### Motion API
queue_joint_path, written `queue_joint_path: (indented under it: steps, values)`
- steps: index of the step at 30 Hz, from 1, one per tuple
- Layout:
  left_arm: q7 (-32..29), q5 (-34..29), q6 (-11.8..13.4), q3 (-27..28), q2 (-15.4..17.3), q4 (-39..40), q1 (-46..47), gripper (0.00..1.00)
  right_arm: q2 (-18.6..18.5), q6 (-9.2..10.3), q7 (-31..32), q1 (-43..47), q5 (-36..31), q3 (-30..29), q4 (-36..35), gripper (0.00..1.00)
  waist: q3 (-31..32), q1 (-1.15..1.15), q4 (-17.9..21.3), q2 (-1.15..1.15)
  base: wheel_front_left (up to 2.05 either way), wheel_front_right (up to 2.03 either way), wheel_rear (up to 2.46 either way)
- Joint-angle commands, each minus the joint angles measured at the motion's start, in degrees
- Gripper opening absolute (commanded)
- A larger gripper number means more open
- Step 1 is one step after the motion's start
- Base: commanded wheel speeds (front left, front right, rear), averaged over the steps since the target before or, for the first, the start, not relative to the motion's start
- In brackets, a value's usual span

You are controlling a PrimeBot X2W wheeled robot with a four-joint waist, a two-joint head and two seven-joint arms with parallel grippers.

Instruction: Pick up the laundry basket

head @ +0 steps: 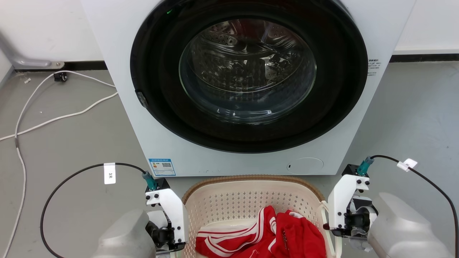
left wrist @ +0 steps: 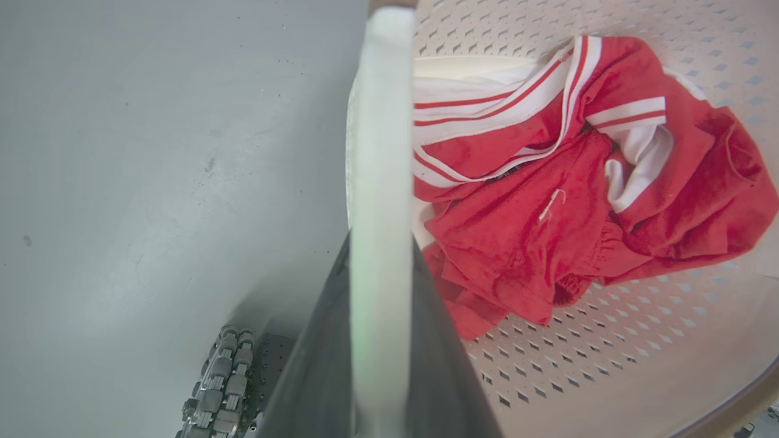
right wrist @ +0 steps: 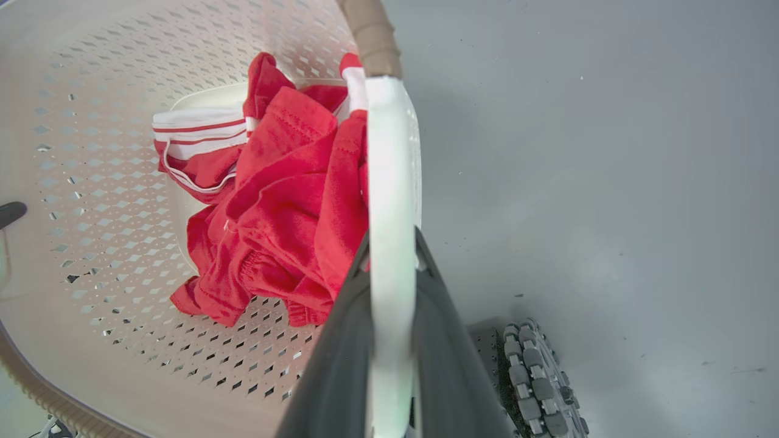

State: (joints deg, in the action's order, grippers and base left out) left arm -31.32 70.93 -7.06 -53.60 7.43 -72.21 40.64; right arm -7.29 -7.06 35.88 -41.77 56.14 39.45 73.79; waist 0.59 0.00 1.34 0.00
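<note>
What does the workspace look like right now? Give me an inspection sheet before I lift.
Surface: grey floor.
Job's things: laundry basket in front of the washing machine, red-and-white garment inside.
Clutter: small dark object by the baseboard.
Grippers: left gripper shut on the basket's left handle; right gripper shut on its right handle.
Cables: white cord loose on the floor at left; black cable looping from each wrist.
Surroundings: washing machine door closed; white wall behind.

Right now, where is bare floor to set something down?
Free: grey floor right of the washing machine, up to the wall; a smaller patch left of it, bordered by white cables. Crowded: the strip between machine and laundry basket.
</note>
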Motion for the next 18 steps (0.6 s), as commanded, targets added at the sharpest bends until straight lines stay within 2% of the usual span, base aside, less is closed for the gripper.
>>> queue_joint_path:
  steps: [1,18]
  values:
    - [0.24,0.82,-0.75,-0.02,-2.33,1.11,0.05,0.00,2.19,-0.79,0.22,-0.23,1.10,-0.10,-1.39,0.00,-0.01,0.00,0.00,0.00,0.00,0.00,0.00]
    - [0.63,1.31,-0.75,-0.56,-2.25,1.12,-0.13,0.00,2.26,-0.80,0.05,0.05,1.79,0.38,-1.35,0.00,0.04,0.00,0.07,0.00,0.00,0.00,0.00]
